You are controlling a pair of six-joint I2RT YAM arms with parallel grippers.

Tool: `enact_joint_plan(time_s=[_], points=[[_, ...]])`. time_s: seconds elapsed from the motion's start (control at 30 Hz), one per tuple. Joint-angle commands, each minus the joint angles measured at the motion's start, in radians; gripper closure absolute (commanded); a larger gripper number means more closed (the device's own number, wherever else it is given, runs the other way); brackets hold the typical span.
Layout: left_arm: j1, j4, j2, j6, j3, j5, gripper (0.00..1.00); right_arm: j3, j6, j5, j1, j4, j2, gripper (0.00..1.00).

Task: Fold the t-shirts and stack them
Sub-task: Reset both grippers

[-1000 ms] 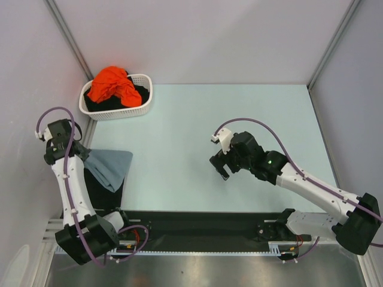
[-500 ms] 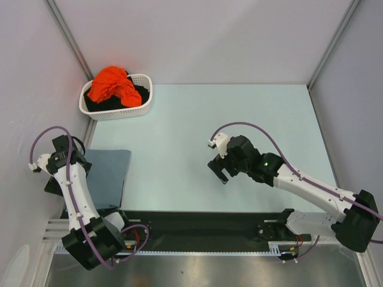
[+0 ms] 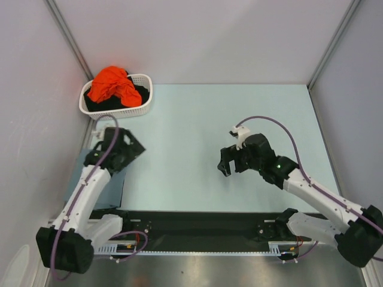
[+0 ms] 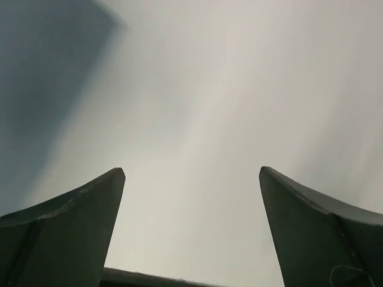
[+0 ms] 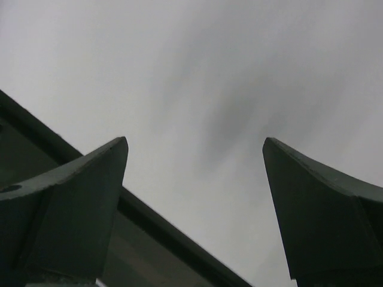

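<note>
An orange t-shirt lies crumpled on top of a black t-shirt in the white basket at the back left. A folded grey-blue t-shirt lies flat at the table's left edge, mostly hidden under my left arm; it shows as a dark patch in the left wrist view. My left gripper hangs open and empty just past the shirt's far right corner. My right gripper is open and empty over the bare middle of the table.
The pale green table is walled at the back and on both sides. A black rail with both arm bases runs along the near edge.
My left gripper has opened and let go of the grey-blue t-shirt. The left arm has swung from the left wall to above the shirt's right side. The right gripper has turned in place.
</note>
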Motion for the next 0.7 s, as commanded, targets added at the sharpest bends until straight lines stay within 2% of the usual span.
enact_joint_plan(time_s=[0.0,0.1,0.17,0.23,0.27,0.3,0.4,0.47,0.53,0.57,0.6,0.67], points=[[-0.270,0.287,-0.051,-0.026,-0.071,0.152,0.00,-0.134,0.335,-0.108,-0.034,0.175,-0.140,0.00],[-0.408,0.484,-0.100,-0.023,-0.196,0.285,0.00,-0.281,0.438,-0.125,-0.042,0.276,-0.209,0.00],[-0.451,0.608,-0.224,-0.023,-0.279,0.346,0.00,-0.391,0.568,-0.099,-0.044,0.324,-0.275,0.00],[-0.479,0.686,-0.346,-0.067,-0.443,0.377,0.00,-0.473,0.691,-0.098,-0.044,0.362,-0.361,0.00],[-0.479,0.778,-0.513,-0.090,-0.503,0.394,0.00,-0.551,0.731,-0.093,-0.044,0.382,-0.395,0.00],[-0.479,0.824,-0.596,-0.115,-0.621,0.417,0.00,-0.585,0.765,-0.082,-0.045,0.419,-0.441,0.00],[-0.479,0.895,-0.961,-0.248,-0.802,0.432,0.00,-0.709,0.877,-0.035,-0.047,0.436,-0.651,0.00],[-0.477,0.767,-1.109,-0.269,-0.817,0.385,0.00,-0.762,0.975,0.019,-0.048,0.363,-0.827,0.00],[-0.476,0.791,-1.079,-0.231,-0.800,0.438,0.00,-0.826,1.041,0.049,-0.048,0.269,-0.936,0.00],[-0.476,0.867,-1.054,-0.233,-0.814,0.483,0.00,-0.844,1.079,0.044,-0.047,0.254,-1.020,0.00],[-0.474,0.965,-1.040,-0.242,-0.849,0.506,0.00,-0.873,1.090,0.033,-0.047,0.247,-1.029,0.00],[-0.476,1.048,-1.049,-0.308,-0.909,0.518,0.00,-0.883,1.083,0.007,-0.045,0.296,-0.951,0.00]])
